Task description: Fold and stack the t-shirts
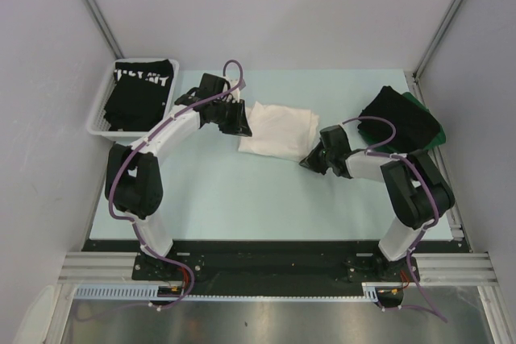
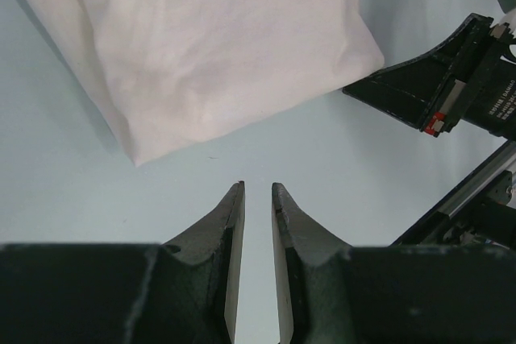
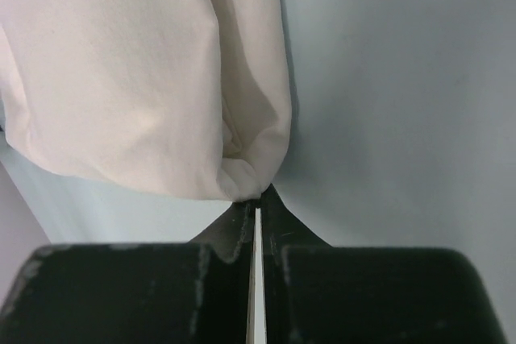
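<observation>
Right gripper (image 3: 256, 199) closed at corner of white t-shirt (image 3: 137, 78) — left gripper (image 2: 258, 191) narrowly ajar, empty.

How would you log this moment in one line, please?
left gripper: slightly open, empty, near white t-shirt | right gripper: shut, touching its edge | black t-shirt: in basket

Green tee (image 1: 436, 129) mostly under black tee (image 1: 399, 117); white tee (image 3: 121, 70) cut off by wrist views' top edges.
</observation>
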`<act>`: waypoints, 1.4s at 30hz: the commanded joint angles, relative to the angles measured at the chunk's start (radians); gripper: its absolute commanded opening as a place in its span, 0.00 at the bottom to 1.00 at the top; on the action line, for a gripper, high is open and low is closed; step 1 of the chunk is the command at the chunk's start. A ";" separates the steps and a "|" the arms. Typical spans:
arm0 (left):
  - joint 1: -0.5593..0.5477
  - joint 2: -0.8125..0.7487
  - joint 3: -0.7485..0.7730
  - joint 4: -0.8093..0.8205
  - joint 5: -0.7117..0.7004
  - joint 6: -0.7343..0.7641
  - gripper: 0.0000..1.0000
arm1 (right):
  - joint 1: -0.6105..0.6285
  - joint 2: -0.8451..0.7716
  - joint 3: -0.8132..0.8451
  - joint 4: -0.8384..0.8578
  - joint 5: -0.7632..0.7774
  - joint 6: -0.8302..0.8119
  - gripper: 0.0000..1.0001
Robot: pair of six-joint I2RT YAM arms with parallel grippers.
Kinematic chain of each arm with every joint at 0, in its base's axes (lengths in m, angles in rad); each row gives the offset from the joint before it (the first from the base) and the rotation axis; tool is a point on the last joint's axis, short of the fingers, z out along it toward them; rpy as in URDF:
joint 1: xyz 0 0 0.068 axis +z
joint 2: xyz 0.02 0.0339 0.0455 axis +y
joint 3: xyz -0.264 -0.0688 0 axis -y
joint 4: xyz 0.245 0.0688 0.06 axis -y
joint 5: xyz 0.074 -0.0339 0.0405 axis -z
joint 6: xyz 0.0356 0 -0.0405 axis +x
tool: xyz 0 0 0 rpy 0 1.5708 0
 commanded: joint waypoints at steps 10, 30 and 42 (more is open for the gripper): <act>-0.001 -0.018 0.021 0.023 0.027 0.008 0.24 | 0.027 -0.212 -0.002 -0.254 0.012 -0.038 0.00; 0.029 0.358 0.385 0.050 0.034 0.000 0.28 | 0.206 -0.370 -0.035 -0.461 0.043 0.032 0.01; 0.056 0.591 0.619 0.019 0.127 -0.035 0.39 | 0.189 -0.368 -0.036 -0.469 0.022 0.013 0.03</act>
